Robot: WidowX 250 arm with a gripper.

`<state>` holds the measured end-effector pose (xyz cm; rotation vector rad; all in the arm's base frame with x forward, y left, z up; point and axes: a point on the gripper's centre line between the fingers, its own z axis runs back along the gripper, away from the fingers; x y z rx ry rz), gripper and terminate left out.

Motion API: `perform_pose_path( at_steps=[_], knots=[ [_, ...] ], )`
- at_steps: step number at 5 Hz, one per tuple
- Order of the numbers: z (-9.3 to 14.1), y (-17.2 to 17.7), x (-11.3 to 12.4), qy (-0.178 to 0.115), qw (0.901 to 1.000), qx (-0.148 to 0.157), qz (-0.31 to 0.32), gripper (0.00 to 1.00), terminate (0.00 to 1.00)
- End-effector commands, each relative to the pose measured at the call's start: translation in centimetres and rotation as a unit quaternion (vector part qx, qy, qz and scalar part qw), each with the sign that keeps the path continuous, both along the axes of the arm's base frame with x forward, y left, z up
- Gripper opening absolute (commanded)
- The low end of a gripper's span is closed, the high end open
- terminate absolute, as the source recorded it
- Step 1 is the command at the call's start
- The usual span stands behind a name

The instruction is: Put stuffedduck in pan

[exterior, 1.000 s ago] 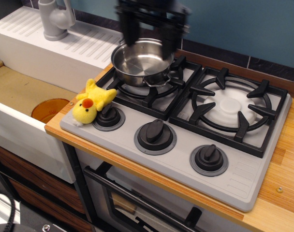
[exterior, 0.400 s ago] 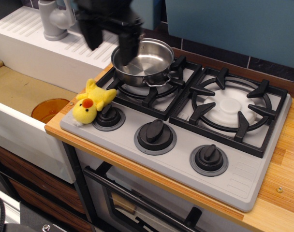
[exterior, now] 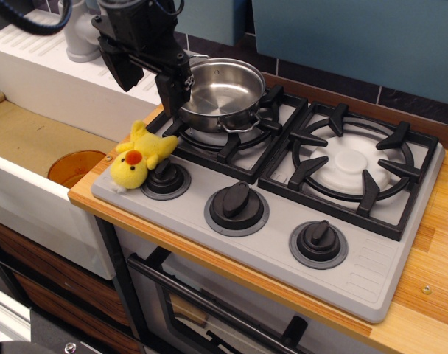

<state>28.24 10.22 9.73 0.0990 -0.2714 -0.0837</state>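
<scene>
Gripper (exterior: 147, 80): black, jaws spread apart, empty, hanging above the stove's back-left corner, just left of the pan. Pan (exterior: 222, 94): steel, empty, on the rear-left burner. Duck (exterior: 141, 156): yellow, lying at the stove's (exterior: 371, 273) front-left edge, touching the leftmost of 3 knobs (exterior: 165, 178). Sink (exterior: 32, 140): left of the desk (exterior: 438, 295).

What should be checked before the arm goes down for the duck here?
1. Gripper open: ok, fingers apart with nothing between them.
2. Duck reachable: ok, it lies uncovered at the stove's left edge, against the left knob.
3. Gripper lined up over the duck: not ok, it sits higher in the picture, beside the pot.
4. Pot empty: ok.
5. Pot steady on the burner: ok, upright on the grate.
</scene>
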Motion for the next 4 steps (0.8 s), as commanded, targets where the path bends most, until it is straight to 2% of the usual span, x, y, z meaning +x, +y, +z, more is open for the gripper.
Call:
perform_pose_path(
  at_steps=[1,4],
  knots=[
    [-1.1,2.5,0.2,-0.043,0.9989,0.012,-0.016,1.0,0.0],
    [-4.0,2.4,0.4,-0.046,0.9988,0.01,-0.013,1.0,0.0]
  ],
)
